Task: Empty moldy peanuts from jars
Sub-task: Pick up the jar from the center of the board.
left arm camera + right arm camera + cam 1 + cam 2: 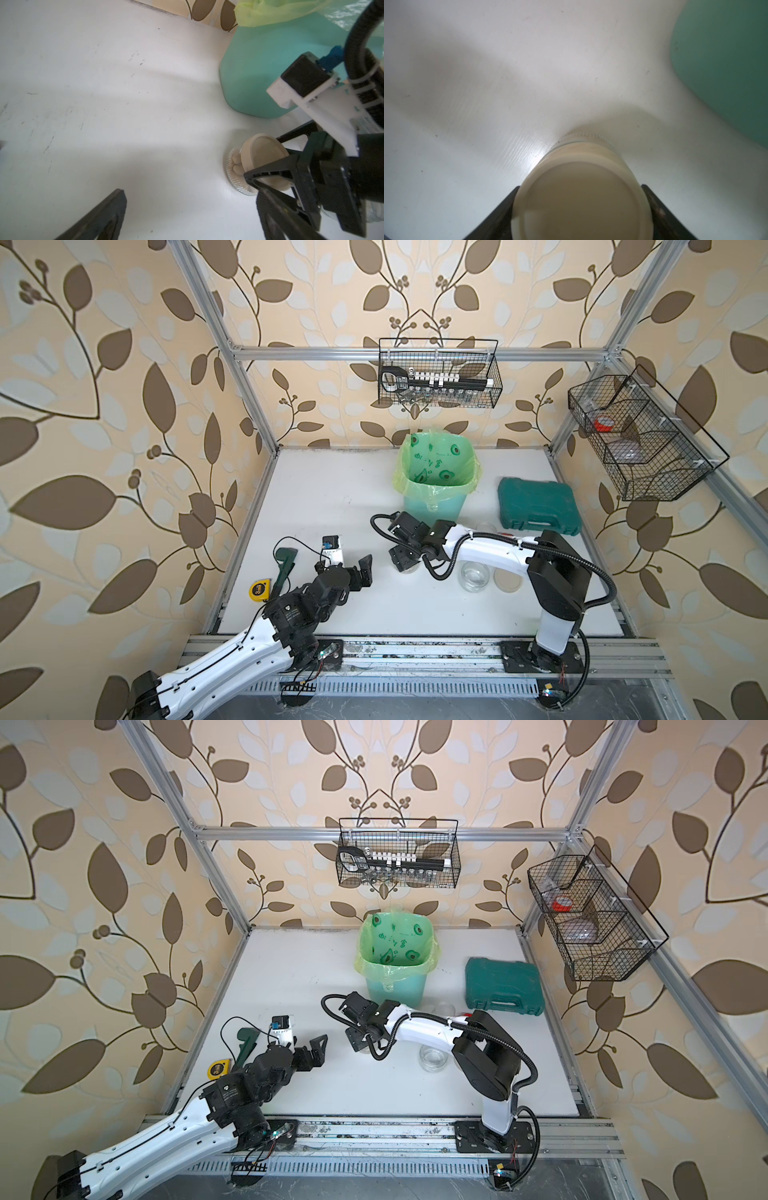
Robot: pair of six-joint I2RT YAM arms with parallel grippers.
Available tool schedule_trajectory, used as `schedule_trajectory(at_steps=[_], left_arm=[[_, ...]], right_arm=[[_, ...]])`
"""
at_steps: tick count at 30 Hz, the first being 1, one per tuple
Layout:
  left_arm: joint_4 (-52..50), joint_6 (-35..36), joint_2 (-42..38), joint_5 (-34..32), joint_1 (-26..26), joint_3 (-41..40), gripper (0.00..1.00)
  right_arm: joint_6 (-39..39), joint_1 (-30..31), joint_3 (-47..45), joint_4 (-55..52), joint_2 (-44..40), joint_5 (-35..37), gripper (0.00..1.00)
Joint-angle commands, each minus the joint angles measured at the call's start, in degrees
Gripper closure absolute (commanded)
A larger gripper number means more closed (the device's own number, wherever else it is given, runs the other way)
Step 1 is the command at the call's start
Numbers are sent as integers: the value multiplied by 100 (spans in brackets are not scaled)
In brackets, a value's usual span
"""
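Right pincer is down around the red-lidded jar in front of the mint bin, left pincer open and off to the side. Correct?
Not quite: the lid is beige, not red, as the right wrist view shows. The rest holds: the right pincer is down around that jar in front of the mint bin, and the left pincer is open, off to the side.

A teal tool case (538, 508) lies on the table (332, 489), well apart from a yellow tape measure (259, 590).
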Motion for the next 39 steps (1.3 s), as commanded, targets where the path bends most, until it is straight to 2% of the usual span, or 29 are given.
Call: schedule_trajectory(at_steps=[1,6,12,17,21,24,27,33,39], left_arm=[[702,586,-82,665,-1,23,1],[1727,1330,-16,1765,-7,-200,1],[2909,2017,76,2991,-15,-475,1],[3235,2398,897,3846,-16,-36,1],[3619,2550,1624,4520,-26,322,1],[3618,2713,1832,4639,-26,518,1],[3476,2894,1799,4522,-25,604,1],[3198,3026,1979,4617,-25,843,1],[3082,3015,2224,4696,-26,1036,1]], right_arm=[[-48,-9,-122,-211,-417,-114,57],[-252,-346,-311,-248,-1101,-783,61],[-653,-1077,-393,-542,-2087,-1883,64],[-1010,-1616,-39,-1126,-2606,-2640,69],[-1176,-1672,280,-1554,-2680,-3087,72],[-1204,-1672,329,-1635,-2720,-3538,72],[-1203,-1679,269,-1617,-2783,-3839,78],[-1234,-1585,334,-1712,-2806,-4103,82],[-1293,-1122,658,-1934,-2668,-4129,85]])
